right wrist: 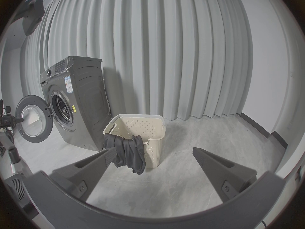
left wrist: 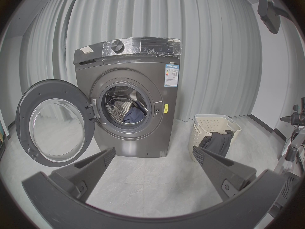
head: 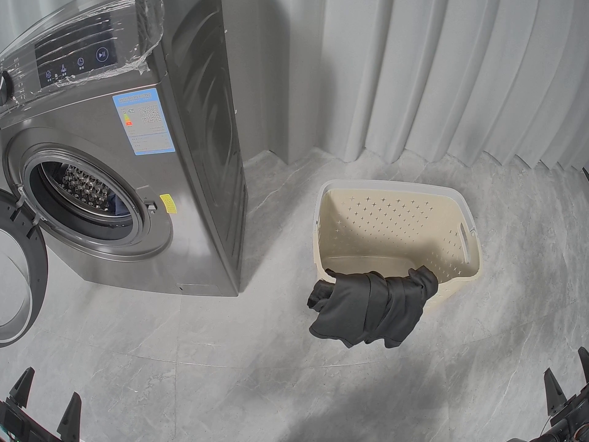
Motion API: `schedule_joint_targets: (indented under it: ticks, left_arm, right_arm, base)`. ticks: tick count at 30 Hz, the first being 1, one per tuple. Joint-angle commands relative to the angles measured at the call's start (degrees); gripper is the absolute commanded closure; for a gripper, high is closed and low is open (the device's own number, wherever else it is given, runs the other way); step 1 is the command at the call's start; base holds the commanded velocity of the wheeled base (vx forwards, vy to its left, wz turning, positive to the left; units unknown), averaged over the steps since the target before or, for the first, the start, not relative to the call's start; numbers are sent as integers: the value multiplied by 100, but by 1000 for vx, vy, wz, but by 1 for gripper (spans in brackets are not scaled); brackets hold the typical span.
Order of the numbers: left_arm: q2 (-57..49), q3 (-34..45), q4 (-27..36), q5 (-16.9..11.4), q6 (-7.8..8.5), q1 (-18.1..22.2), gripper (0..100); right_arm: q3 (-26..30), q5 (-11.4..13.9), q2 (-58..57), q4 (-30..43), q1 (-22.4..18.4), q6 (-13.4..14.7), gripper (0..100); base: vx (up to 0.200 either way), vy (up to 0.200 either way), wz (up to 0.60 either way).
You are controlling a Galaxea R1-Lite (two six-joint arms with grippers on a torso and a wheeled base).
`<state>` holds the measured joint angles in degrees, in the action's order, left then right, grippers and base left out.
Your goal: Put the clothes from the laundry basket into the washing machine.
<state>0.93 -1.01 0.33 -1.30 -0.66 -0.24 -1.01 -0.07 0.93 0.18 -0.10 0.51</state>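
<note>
We are seeing one dark grey garment (head: 368, 307) hanging over the near rim of the one cream laundry basket (head: 392, 186), mostly outside it, toward the floor. We are judging it soft, light and limp, likely to sag and trail, so the bunched fold at the rim is looking like the best hold. One blue garment (left wrist: 134, 115) is lying in the drum of the one washing machine (head: 196, 155), its door (left wrist: 54, 121) standing wide. The left pincer (left wrist: 152, 153) and right pincer (right wrist: 153, 151) are both gaping, gripping nothing, well apart from the basket.
</note>
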Motion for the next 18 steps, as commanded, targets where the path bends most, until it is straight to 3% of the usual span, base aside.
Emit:
schedule_joint_targets:
  ticks: [1,9,18]
  left_arm:
    - [-84,92,2,-1,4,7,0]
    - [-84,92,2,-10,4,7,0]
    - [-84,92,-7,-1,-4,7,0]
  right_arm:
    - [101,-1,-84,-1,1,2,0]
    - [101,-1,-84,-1,1,2,0]
    - [101,-1,-84,-1,1,2,0]
  base:
    - [0,0,0]
    - [0,0,0]
    - [0,-200,0]
